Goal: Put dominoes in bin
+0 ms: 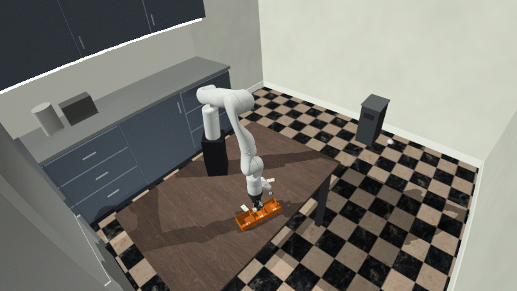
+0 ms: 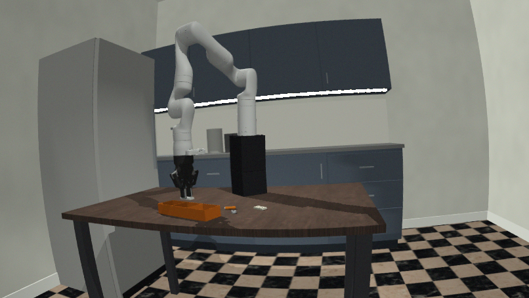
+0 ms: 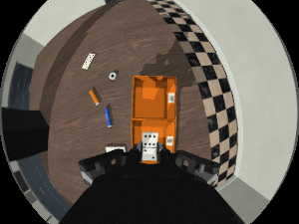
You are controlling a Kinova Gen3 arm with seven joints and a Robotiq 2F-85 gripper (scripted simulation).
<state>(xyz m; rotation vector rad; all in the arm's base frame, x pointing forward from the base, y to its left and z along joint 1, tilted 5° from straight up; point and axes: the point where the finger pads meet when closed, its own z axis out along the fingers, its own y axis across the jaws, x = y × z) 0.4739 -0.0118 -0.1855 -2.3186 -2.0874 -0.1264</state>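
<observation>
My gripper [image 3: 149, 146] is shut on a white domino [image 3: 149, 142] and holds it flat just above the orange bin tray [image 3: 154, 111]. The tray also shows in the top view [image 1: 258, 214] and in the exterior view [image 2: 188, 209], where the gripper [image 2: 186, 195] hangs over its far side. The tray is split into compartments with small white labels [image 3: 170, 98] that I cannot read. A second domino lies flat on the table beside the tray. A third domino [image 3: 88, 62] [image 2: 260, 207] lies farther off on the table.
An orange cylinder [image 3: 94, 96], a blue cylinder [image 3: 108, 115] and a small white nut [image 3: 113, 76] lie on the table left of the tray. The arm's black pedestal [image 2: 247, 164] stands at the back. The table edge runs close along the tray's right side.
</observation>
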